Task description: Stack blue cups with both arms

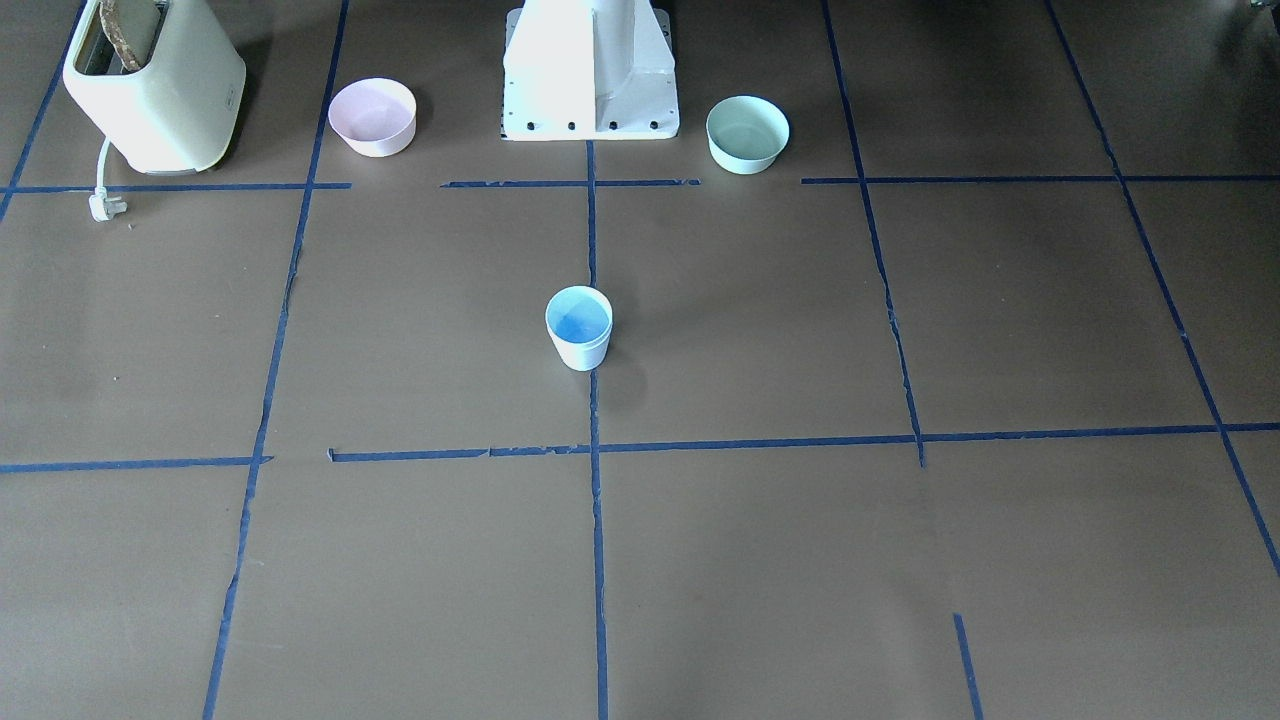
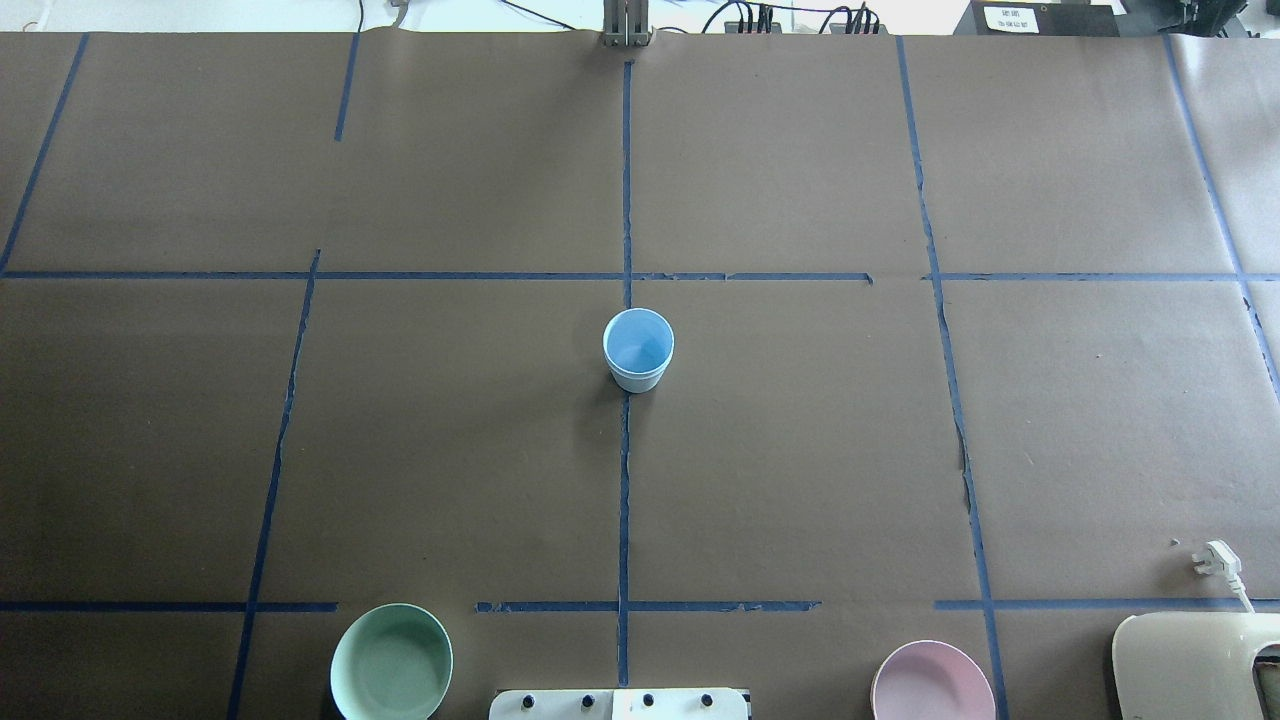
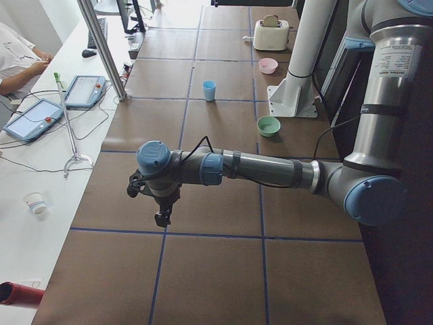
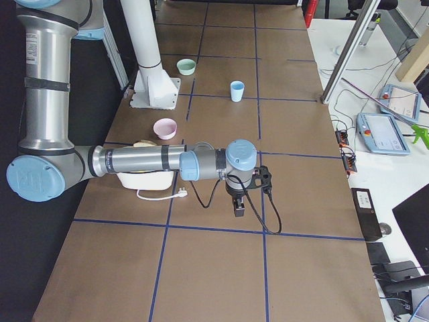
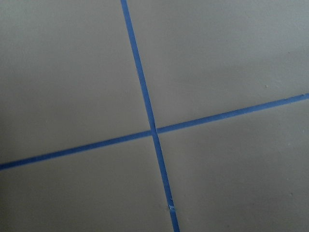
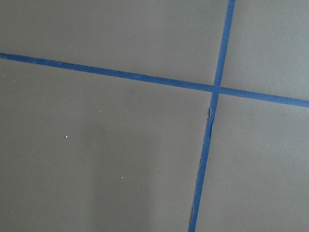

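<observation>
A blue cup (image 1: 579, 328) stands upright on the centre tape line of the brown table (image 1: 800, 560). It also shows in the overhead view (image 2: 638, 350) and in both side views (image 3: 209, 90) (image 4: 236, 90). A second rim line runs just below its top rim, as of one cup nested in another; no separate second cup shows. My left gripper (image 3: 162, 218) hangs high over the table's left end, far from the cup. My right gripper (image 4: 238, 209) hangs high over the right end, also far away. Both show only in side views, so I cannot tell whether they are open or shut. Both wrist views show only bare table and tape.
A pink bowl (image 1: 372, 117) and a mint-green bowl (image 1: 747, 134) flank the white pedestal (image 1: 590, 70) near the robot. A cream toaster (image 1: 155, 85) with its loose plug (image 1: 105, 205) stands beyond the pink bowl. Tablets lie on the operators' desk (image 3: 40, 118).
</observation>
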Available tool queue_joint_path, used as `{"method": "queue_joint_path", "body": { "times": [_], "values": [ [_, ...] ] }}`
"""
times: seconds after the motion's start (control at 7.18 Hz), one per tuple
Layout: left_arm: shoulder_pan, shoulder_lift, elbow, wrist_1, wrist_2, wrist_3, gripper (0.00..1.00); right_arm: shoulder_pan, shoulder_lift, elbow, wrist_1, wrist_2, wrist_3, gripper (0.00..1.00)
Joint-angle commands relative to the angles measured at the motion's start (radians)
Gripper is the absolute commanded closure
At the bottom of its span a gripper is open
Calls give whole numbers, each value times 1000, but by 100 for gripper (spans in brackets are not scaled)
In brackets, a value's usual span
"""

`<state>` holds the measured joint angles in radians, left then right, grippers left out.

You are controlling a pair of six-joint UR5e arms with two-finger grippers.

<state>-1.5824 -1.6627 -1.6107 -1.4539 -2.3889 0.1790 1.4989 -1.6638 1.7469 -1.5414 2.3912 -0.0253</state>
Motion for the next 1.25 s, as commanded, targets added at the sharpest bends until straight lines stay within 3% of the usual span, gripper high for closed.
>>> {"method": "queue_joint_path", "body": {
  "times": [0.0,0.28,0.7,1.11],
  "values": [
    [2,40,-27,20,0,-7,0,9,4,-26,0,-3,-2,0],
    [5,104,-84,21,4,-10,0,9,-7,-40,4,0,1,0],
    [9,84,-100,139,1,-47,0,11,2,-40,4,-7,-1,0],
    [33,86,-81,147,14,-17,0,12,-8,-32,6,-9,-2,0]
  ]
}}
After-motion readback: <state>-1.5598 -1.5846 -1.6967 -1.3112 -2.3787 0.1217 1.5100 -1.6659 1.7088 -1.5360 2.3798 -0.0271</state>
